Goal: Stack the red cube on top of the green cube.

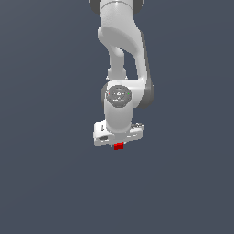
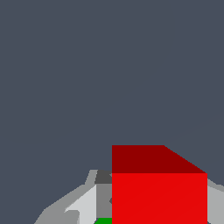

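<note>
The red cube (image 1: 119, 146) shows just under the white hand of my gripper (image 1: 119, 144) in the exterior view. In the wrist view the red cube (image 2: 159, 192) fills the space between the grey fingers (image 2: 83, 208), which sit against its sides. My gripper (image 2: 159, 205) is shut on it. A thin strip of the green cube (image 2: 103, 221) shows at the picture's edge, beside the red cube and farther from the camera. The green cube is hidden in the exterior view.
The plain dark grey floor (image 1: 45, 183) lies all around. The arm's white links (image 1: 121, 45) rise above the hand in the exterior view.
</note>
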### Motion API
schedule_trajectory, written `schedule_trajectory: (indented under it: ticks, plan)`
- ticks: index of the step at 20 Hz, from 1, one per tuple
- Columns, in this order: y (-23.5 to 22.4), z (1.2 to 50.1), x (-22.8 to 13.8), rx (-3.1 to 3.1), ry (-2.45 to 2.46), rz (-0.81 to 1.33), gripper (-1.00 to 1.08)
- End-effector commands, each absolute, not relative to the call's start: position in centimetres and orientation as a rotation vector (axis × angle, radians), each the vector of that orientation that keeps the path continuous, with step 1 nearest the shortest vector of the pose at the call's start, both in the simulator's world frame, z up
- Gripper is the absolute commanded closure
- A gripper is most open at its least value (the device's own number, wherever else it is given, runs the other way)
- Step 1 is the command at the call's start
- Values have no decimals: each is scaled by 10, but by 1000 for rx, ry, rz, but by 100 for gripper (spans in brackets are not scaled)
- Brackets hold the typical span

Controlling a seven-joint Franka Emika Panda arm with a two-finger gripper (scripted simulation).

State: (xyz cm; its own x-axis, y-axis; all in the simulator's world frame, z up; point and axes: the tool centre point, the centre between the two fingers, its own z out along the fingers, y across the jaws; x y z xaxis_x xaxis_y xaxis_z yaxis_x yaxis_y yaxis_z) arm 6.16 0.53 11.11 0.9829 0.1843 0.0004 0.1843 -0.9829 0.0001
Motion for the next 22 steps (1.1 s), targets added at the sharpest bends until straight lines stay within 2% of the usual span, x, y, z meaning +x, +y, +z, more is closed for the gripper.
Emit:
schedule_trajectory:
  ticks: [1,15,22]
  plan:
    - [5,108,52,3128,291,2,108]
    - [2,78,-28,3128,290,1,108]
    - [1,66,-56,3128,290,0,108]
